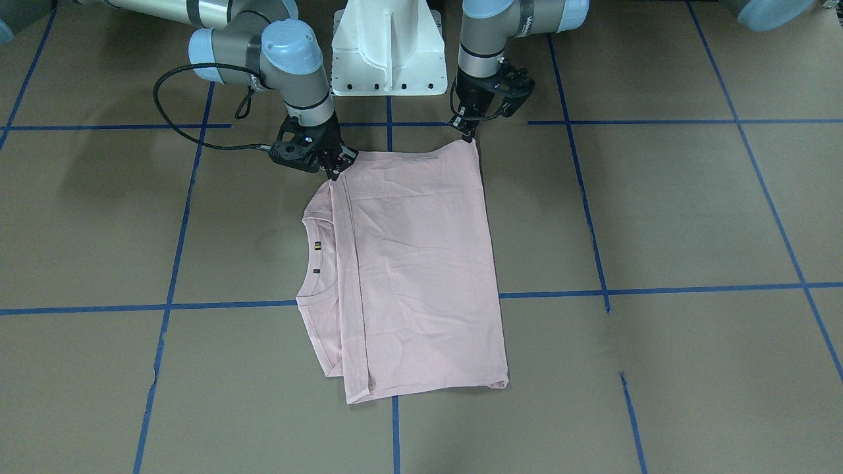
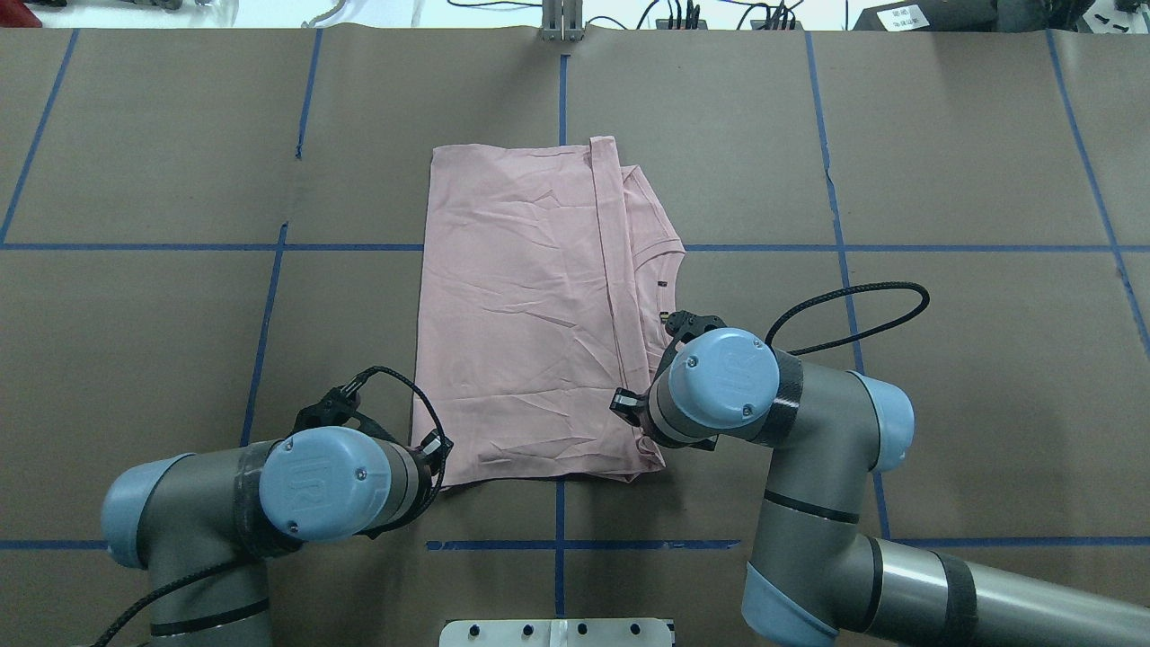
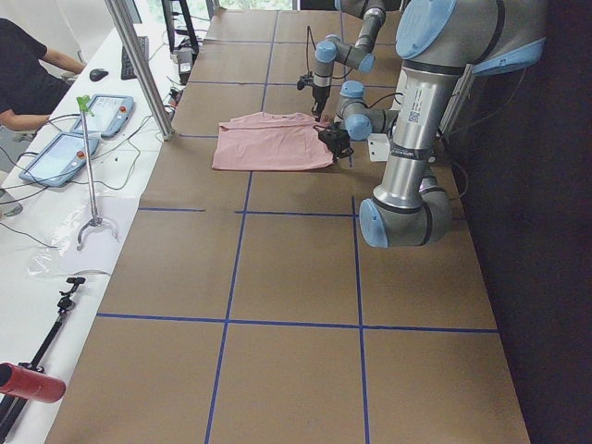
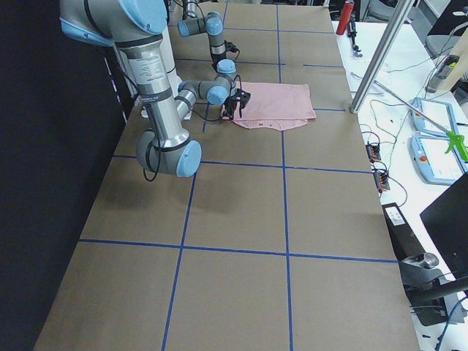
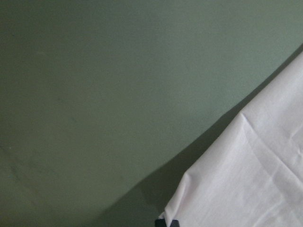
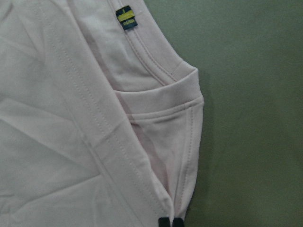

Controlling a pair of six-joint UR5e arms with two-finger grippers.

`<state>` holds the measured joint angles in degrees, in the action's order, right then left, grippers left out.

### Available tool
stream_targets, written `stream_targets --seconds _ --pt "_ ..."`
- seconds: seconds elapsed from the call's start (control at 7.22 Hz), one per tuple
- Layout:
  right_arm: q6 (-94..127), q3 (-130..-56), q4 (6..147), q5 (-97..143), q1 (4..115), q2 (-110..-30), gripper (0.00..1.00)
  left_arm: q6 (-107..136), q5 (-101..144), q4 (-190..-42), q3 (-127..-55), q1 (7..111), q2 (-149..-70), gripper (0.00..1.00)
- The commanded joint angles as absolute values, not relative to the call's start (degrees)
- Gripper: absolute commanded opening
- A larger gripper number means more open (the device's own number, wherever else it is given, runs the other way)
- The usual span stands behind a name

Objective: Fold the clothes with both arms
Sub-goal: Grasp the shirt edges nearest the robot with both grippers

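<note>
Left claw, right claw on T-shirt

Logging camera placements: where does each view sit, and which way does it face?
Front-facing: across the table, facing the robot; both arms, white base.
Overhead: behind the robot, looking down; left arm, right arm.
Exterior left: table end; left arm near.
Exterior right: opposite end; right arm near.
Left wrist: down onto T-shirt corner.
Right wrist: down onto collar.
Shared: front and overhead show left gripper, right gripper pinching the T-shirt.
</note>
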<state>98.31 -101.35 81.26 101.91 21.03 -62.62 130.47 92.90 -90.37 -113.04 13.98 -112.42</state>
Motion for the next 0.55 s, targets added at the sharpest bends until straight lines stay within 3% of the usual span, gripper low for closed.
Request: stream_targets --seconds 0.0,0.42 --pt "98.3 -105.3 81.1 102.7 21.5 -64.0 0.0 128.9 92.9 -87.0 -115.6 12.8 -112.5 0.0" --pt "98.8 -113.5 81.3 103.6 20.0 -69.9 0.0 128.7 92.9 -81.4 -123.0 5.9 -112.4 0.0"
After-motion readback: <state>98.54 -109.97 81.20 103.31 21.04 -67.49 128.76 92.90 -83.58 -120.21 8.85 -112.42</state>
